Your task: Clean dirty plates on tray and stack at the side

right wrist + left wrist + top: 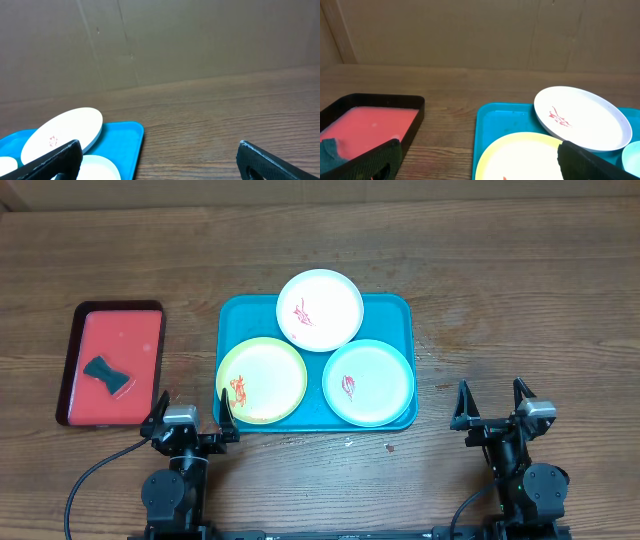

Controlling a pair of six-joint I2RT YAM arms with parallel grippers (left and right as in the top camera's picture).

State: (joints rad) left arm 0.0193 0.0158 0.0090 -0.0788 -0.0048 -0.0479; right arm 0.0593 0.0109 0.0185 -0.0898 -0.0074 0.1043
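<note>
Closest in, the left hand point(192, 400) and the right hand point(491, 395) sit at the near edge, both with fingers spread wide apart and nothing between them. Under everything runs the wooden tabletop point(500, 280), with a plain brown board point(200, 40) standing at its far side. The turquoise tray point(390, 310) lies in the middle, between the two arms and just beyond them. From above, the left hand's inner finger crosses the tray's near left corner, while the right hand stands off to the tray's right over bare wood. To the left, apart from the turquoise one, is a smaller red tray point(130, 330) with a dark rim. All three plates are on the turquoise tray: the white plate point(320, 308) at the far middle, hanging out over the far rim, the yellow-green plate point(262, 380) near left and the light teal plate point(368, 383) near right, all crowded close together. A dark teal pad point(109, 375), pinched in the middle like a bow, lies in the red tray. Each plate carries red-orange smears point(302, 313).
</note>
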